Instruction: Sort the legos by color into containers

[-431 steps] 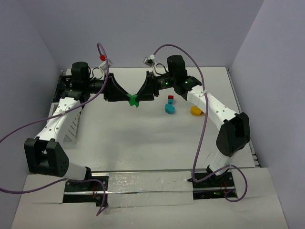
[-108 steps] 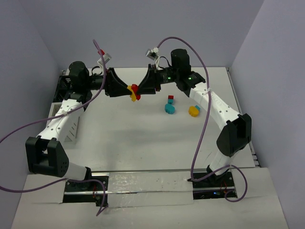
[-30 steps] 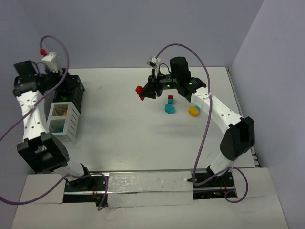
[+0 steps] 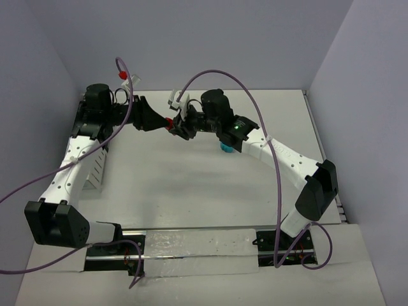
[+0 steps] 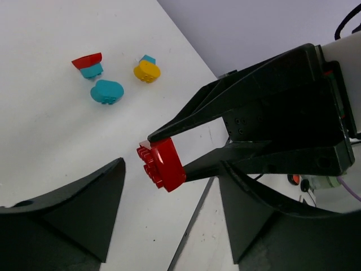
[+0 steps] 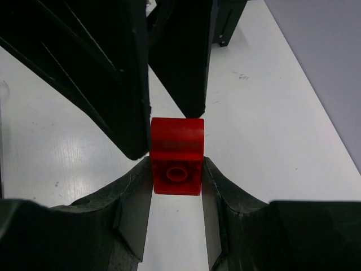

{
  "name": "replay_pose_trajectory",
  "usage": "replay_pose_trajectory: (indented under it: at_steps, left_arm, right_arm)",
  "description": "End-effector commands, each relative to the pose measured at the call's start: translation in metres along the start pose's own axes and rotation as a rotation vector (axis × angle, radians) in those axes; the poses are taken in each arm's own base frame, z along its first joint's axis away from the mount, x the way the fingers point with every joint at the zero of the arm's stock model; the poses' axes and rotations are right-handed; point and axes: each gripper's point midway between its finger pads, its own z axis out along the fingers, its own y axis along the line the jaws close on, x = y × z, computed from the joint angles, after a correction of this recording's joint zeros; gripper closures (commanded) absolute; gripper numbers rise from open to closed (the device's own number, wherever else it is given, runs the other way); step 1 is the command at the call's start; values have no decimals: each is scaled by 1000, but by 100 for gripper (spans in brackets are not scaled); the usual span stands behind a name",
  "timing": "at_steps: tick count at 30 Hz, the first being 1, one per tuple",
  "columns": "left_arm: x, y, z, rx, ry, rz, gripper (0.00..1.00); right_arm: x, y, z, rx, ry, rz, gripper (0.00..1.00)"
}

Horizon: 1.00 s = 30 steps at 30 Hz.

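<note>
mid-air handover above the desk: the right hand pinches the red brick, while the left hand, a moment ago over the containers, now stands spread astride it, apparently ready to receive it.

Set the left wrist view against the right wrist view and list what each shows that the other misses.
Left wrist only: a red-and-cyan lego, a cyan lego and a yellow lego loose on the table. Right wrist only: the round socket on one face of the red brick. Both: that brick pinched in the right gripper, with the open left gripper facing it.
</note>
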Motion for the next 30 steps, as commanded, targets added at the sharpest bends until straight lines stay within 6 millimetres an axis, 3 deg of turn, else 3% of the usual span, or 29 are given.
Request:
replay_pose_trajectory:
  at_steps: [1,11,13,16,23,27,30]
  left_arm:
    - [-3,2,4,-11,4,20,33]
    - [0,10,9,-21,32,-10,54]
    - [1,11,9,-23,45,-2,63]
    - [6,15,9,-35,68,3,97]
    - [-1,12,-2,-14,35,-7,100]
    - [-10,21,-14,-24,-11,-29,100]
    - [-24,35,-25,-68,-45,-9,100]
  right_arm:
    - [-39,0,-15,45,-76,-86,100]
    - [-47,5,-9,76,-69,-150,100]
    - [-48,3,-8,88,-66,-153,100]
    - [-46,0,-6,105,-56,-151,100]
    - [-36,-13,-3,181,-23,-129,98]
    - [-31,-19,-3,216,-5,-96,51]
    - [-25,-22,-3,235,11,-82,24]
